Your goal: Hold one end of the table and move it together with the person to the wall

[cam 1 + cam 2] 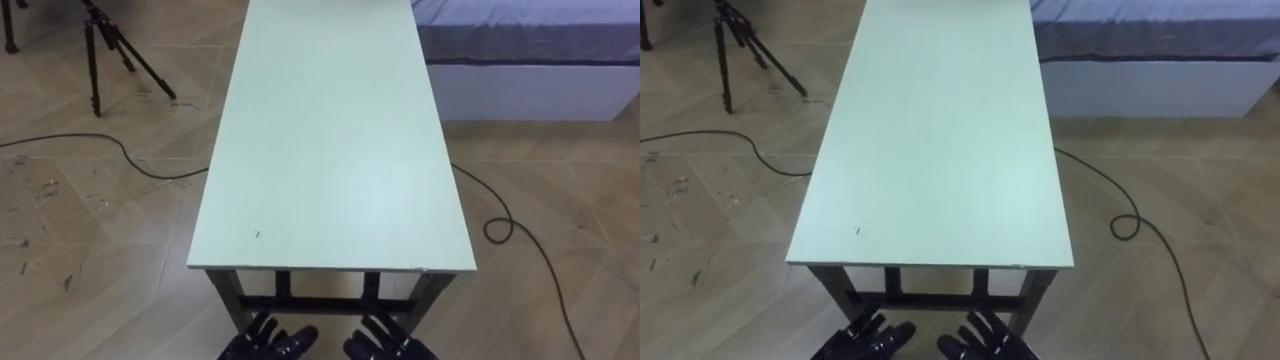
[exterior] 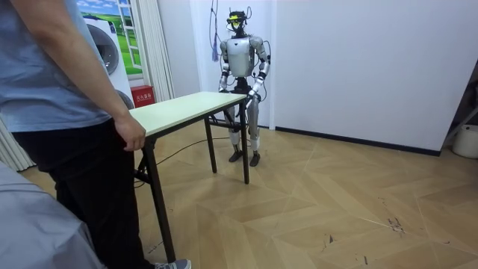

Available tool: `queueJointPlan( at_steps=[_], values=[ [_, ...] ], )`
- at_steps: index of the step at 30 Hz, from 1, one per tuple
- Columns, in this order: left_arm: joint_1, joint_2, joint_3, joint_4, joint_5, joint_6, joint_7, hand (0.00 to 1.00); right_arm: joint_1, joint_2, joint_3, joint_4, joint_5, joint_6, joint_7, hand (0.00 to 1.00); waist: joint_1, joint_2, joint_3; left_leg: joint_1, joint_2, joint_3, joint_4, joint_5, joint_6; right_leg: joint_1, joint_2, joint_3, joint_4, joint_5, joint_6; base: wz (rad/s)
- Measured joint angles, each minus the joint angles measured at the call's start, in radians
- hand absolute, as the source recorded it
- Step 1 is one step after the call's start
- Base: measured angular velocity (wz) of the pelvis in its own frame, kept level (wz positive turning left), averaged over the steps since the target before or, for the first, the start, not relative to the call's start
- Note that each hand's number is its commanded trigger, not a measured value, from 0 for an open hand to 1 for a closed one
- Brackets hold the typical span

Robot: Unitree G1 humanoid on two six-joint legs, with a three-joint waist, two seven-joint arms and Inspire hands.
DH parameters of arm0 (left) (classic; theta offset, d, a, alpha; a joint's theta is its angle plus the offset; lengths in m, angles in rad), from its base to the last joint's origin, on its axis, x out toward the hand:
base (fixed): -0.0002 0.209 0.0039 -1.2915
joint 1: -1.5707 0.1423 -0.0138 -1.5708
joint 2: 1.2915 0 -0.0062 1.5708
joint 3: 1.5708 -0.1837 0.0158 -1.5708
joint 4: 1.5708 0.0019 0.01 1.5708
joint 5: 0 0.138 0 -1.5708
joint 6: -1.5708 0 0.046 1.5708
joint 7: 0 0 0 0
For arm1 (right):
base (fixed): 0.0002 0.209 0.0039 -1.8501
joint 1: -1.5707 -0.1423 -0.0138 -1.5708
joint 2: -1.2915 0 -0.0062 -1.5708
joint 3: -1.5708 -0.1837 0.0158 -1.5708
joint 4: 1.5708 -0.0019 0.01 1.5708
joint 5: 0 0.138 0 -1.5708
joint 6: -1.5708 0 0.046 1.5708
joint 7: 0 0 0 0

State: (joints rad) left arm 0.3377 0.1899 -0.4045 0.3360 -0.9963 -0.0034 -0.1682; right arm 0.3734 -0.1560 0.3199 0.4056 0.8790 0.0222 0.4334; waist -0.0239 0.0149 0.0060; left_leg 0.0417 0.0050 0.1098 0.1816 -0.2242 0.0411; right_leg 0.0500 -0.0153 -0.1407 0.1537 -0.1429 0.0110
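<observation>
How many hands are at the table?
3: robot's left hand and right hand just below the table's near edge, a person's hand at the far end. Their other hand may be hidden.

You have the table [image 1: 330, 150] running lengthwise ahead of you, left hand [image 1: 268, 342] and right hand [image 1: 390, 345] side by side just before its near end; tripod [image 1: 105, 45] on the floor [image 1: 80, 230] far left, bed [image 1: 520, 60] far right, a person [image 2: 60, 112] at the far end

The robot stands at the far end of the table [image 2: 187, 108], a person's hand [image 2: 131, 135] on the near end.
</observation>
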Motion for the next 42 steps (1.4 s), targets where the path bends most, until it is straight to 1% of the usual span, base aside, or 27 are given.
queueJointPlan(
  at_steps=[2,5,6,7,10,13,15,19,23,24,26,28,29,30,32,34,35,38,40,42],
  values=[
    [0.008,0.008,-0.017,-0.041,-0.01,0.002,-0.011,0.0,0.0,-0.006,0.028,-0.03,0.022,0.0,0.007,0.0,0.002,0.001,-0.0004,0.003,0.0,0.002,0.0,0.0,0.0,0.002,0.001,0.0,0.0,0.0,0.0,-0.02],
    [0.007,0.029,-0.047,-0.081,-0.048,0.004,-0.025,0.0,-0.004,-0.023,0.055,-0.059,0.06,0.0,0.029,0.0,-0.002,0.002,-0.0012,0.003,0.0,0.002,0.002,0.0,0.0,0.002,0.0,0.0,0.001,0.0,0.0,0.0],
    [0.001,0.043,-0.066,-0.088,-0.08,0.003,-0.029,0.0,-0.011,-0.038,0.075,-0.061,0.08,0.0,0.03,0.0,-0.003,0.002,-0.0012,0.003,0.0,0.001,0.003,0.0,0.0,0.002,-0.001,0.0,0.002,0.0,0.0,0.0],
    [-0.003,0.051,-0.071,-0.089,-0.097,0.003,-0.03,0.0,-0.016,-0.046,0.083,-0.061,0.09,0.0,0.03,0.0,-0.005,0.002,-0.0011,0.003,0.0,0.001,0.003,0.0,0.0,0.002,-0.001,0.0,0.002,0.0,0.0,0.0],
    [-0.014,0.09,-0.116,-0.105,-0.174,0.003,-0.032,0.0,-0.037,-0.077,0.118,-0.061,0.134,0.0,0.025,0.0,-0.015,0.0,0.0009,0.002,-0.001,0.0,0.004,0.0,0.0,0.002,0.0,0.0,0.004,0.0,0.0,0.0],
    [-0.028,0.104,-0.129,-0.114,-0.192,0.003,-0.031,0.0,-0.064,-0.105,0.141,-0.062,0.146,0.0,0.024,0.0,-0.022,0.0,0.0029,0.0,-0.001,0.0,0.004,0.0,0.0,0.0,0.0,-0.001,0.005,0.0,0.0,0.0],
    [-0.054,0.117,-0.132,-0.114,-0.19,0.003,-0.031,0.0,-0.09,-0.126,0.15,-0.073,0.146,0.0,0.014,0.0,-0.026,-0.001,0.0055,-0.003,-0.002,-0.001,0.006,0.0,0.0,-0.002,0.0,-0.001,0.005,0.0,0.0,0.0],
    [-0.085,0.12,-0.129,-0.116,-0.19,0.003,-0.031,0.0,-0.104,-0.134,0.146,-0.102,0.146,-0.001,-0.001,0.0,-0.027,0.003,0.0065,-0.004,-0.003,-0.003,0.006,0.0,0.0,-0.002,0.002,-0.001,0.004,0.0,0.0,0.0],
    [-0.11,0.121,-0.102,-0.12,-0.19,0.004,-0.031,0.0,-0.123,-0.136,0.123,-0.114,0.141,0.0,-0.001,0.0,-0.025,0.004,0.0069,0.005,-0.001,-0.003,0.009,0.001,0.0,0.004,0.001,0.003,0.002,0.0,0.0,0.0],
    [-0.113,0.12,-0.084,-0.118,-0.191,0.004,-0.031,0.0,-0.128,-0.141,0.116,-0.114,0.141,0.0,-0.001,0.0,-0.022,0.004,0.0071,0.01,0.001,-0.002,0.008,0.001,0.0,0.007,0.0,0.005,0.0,0.0,0.0,-0.05],
    [-0.115,0.122,-0.061,-0.114,-0.193,0.005,-0.031,0.0,-0.133,-0.152,0.115,-0.114,0.142,0.0,-0.007,0.0,-0.016,0.004,0.0124,0.023,0.001,0.0,0.005,0.001,0.0,0.018,0.0,0.011,-0.002,0.0,0.0,-0.07],
    [-0.121,0.124,-0.038,-0.112,-0.22,0.015,-0.031,0.0,-0.143,-0.155,0.114,-0.111,0.144,0.001,-0.021,0.0,-0.008,0.001,0.0138,0.024,0.001,0.008,0.005,0.001,0.0,0.017,0.0,0.02,-0.002,0.0,0.0,-0.09],
    [-0.133,0.123,-0.024,-0.101,-0.239,0.025,-0.031,0.0,-0.158,-0.155,0.114,-0.106,0.145,0.001,-0.038,0.0,-0.004,-0.002,0.0161,0.023,0.001,0.011,0.005,0.001,0.0,0.015,0.0,0.028,-0.002,0.0,0.0,-0.07],
    [-0.15,0.121,-0.015,-0.071,-0.237,0.026,-0.031,0.0,-0.167,-0.151,0.111,-0.102,0.144,0.002,-0.055,0.0,0.0,-0.004,0.0169,0.023,0.001,0.012,0.006,0.001,0.0,0.015,0.0,0.027,-0.002,0.0,0.0,-0.05],
    [-0.175,0.111,0.007,-0.014,-0.23,0.028,-0.031,0.0,-0.184,-0.15,0.108,-0.102,0.143,0.003,-0.069,0.0,0.003,-0.004,0.017,0.02,0.001,0.012,0.005,0.001,0.0,0.012,0.001,0.026,-0.002,0.0,0.0,0.0],
    [-0.196,0.11,0.024,0.025,-0.23,0.029,-0.031,0.0,-0.203,-0.15,0.101,-0.101,0.143,0.013,-0.078,0.0,0.004,-0.004,0.0167,0.005,0.001,0.011,0.006,0.001,0.0,0.002,0.002,0.025,0.001,0.0,-0.001,0.0],
    [-0.207,0.109,0.036,0.041,-0.228,0.034,-0.031,0.0,-0.209,-0.149,0.092,-0.099,0.143,0.024,-0.084,0.0,0.004,-0.004,0.0167,0.001,0.001,0.009,0.007,0.001,0.0,0.0,0.002,0.024,0.0,0.001,-0.001,0.0],
    [-0.236,0.107,0.06,0.085,-0.211,0.054,-0.031,0.0,-0.241,-0.144,0.088,-0.065,0.144,0.042,-0.097,0.0,0.007,-0.003,0.0156,0.003,-0.001,0.009,0.009,0.001,0.0,0.001,0.003,0.022,0.001,0.001,-0.002,0.0],
    [-0.238,0.103,0.067,0.089,-0.211,0.074,-0.03,0.0,-0.256,-0.141,0.086,-0.049,0.143,0.05,-0.119,0.0,0.006,-0.003,0.0152,0.004,-0.001,0.011,0.016,0.001,0.0,0.0,0.002,0.016,0.001,0.001,-0.002,0.0],
    [-0.237,0.1,0.073,0.089,-0.212,0.086,-0.028,0.0,-0.256,-0.139,0.081,-0.049,0.143,0.059,-0.13,0.0,0.009,-0.004,0.0147,0.005,-0.001,0.015,0.017,0.001,0.0,0.0,0.001,0.014,0.0,0.001,-0.002,0.0]
  ],
)
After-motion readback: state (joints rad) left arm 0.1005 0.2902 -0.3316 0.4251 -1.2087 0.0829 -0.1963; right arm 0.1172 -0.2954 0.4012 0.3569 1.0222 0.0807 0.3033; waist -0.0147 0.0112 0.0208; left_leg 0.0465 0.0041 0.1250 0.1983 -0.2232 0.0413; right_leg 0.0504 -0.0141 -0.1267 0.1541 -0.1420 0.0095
